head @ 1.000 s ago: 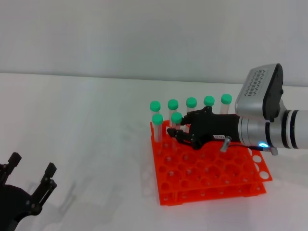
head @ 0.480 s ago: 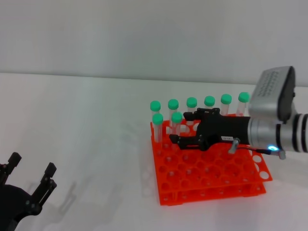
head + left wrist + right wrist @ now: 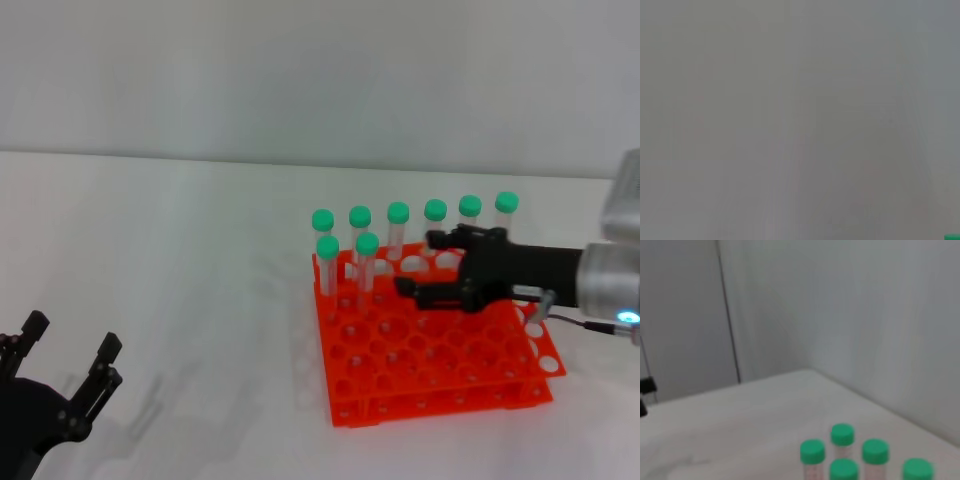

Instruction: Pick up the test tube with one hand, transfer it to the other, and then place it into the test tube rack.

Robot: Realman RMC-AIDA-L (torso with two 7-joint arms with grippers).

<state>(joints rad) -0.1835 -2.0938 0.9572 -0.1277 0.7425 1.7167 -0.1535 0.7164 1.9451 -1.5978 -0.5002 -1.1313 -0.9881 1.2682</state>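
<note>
While the head view takes in the whole white tabletop (image 3: 180, 280), the right wrist view shows only green caps of four or five tubes (image 3: 842, 434) low in its picture against the white tabletop, with a pale wall beyond, plus a dark scrap at one edge that cannot be identified; the left wrist view is a featureless grey field with a sliver of green at one corner. Only the head view shows the test tube rack (image 3: 430, 350), orange-red and two-tiered, sitting right of centre with most holes vacant. Eight green-capped tubes stand in it: six in the far row and two in the next row at the rack's left end. The test tube (image 3: 367, 262) is the right-hand one of those two, seated in a hole, upright, long axis vertical, cap up, tapered tip hidden below the top tier. The right claw (image 3: 422, 266) reaches in from the right over the rack's far half, fingers parted and gripping nothing, fingertips just right of the test tube with a clear gap between them and it. The left claw (image 3: 68, 362) sits low at the near left corner of the tabletop, well apart from the rack, its two black fingers spread and holding nothing.
</note>
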